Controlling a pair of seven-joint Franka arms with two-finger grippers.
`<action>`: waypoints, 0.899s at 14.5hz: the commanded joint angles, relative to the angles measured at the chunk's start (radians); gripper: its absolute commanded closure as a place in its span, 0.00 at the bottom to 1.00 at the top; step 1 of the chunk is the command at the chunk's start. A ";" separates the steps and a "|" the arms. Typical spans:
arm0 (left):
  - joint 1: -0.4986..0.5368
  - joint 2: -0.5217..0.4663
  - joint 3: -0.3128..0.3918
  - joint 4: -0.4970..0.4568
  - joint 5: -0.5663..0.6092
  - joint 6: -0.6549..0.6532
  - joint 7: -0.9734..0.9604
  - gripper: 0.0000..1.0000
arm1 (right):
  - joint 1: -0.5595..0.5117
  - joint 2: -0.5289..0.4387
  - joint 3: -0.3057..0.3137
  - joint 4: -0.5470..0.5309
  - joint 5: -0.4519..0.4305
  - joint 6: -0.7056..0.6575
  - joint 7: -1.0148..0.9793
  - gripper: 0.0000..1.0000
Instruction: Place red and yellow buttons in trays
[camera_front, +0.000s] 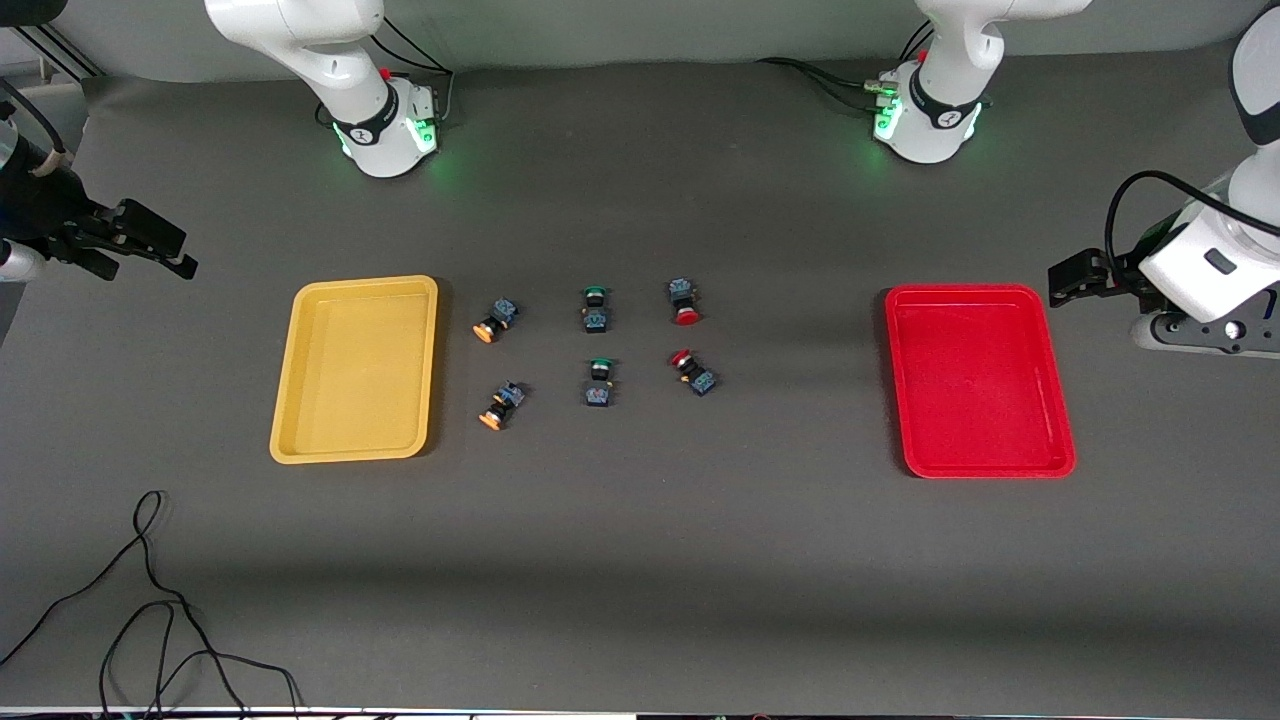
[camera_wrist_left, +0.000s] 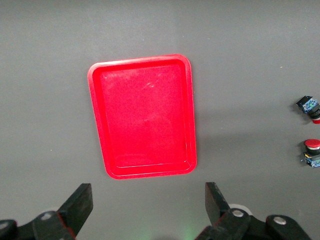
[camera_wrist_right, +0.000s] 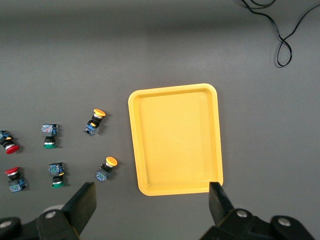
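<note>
Six buttons (camera_front: 596, 350) lying between yellow tray (camera_front: 356, 370) and red tray (camera_front: 978, 380); wrist views showing left gripper (camera_wrist_left: 147, 210) and right gripper (camera_wrist_right: 150, 210) jaws standing apart, empty; front view clearly showing both, probably hovering past each tray.

Green-capped switches, two: one (camera_front: 595, 308) at upper centre of the front frame, cap toward the top; one (camera_front: 599, 382) directly below it, same orientation. Both lay on their sides.

Black cable (camera_front: 150, 600): loose loops at lower left of the frame.

Tabletop (camera_front: 700, 560): dark grey covering, filling the frame.
</note>
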 joint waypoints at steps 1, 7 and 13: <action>-0.012 -0.014 0.011 -0.002 -0.003 0.000 0.013 0.00 | 0.005 0.010 -0.001 0.031 0.004 -0.045 -0.013 0.00; -0.014 -0.013 0.011 -0.007 -0.003 0.002 0.011 0.00 | 0.019 0.019 0.008 0.031 0.002 -0.057 -0.011 0.00; -0.034 -0.005 0.007 -0.005 0.005 0.007 -0.004 0.00 | 0.077 0.042 0.019 0.029 0.002 -0.057 0.066 0.00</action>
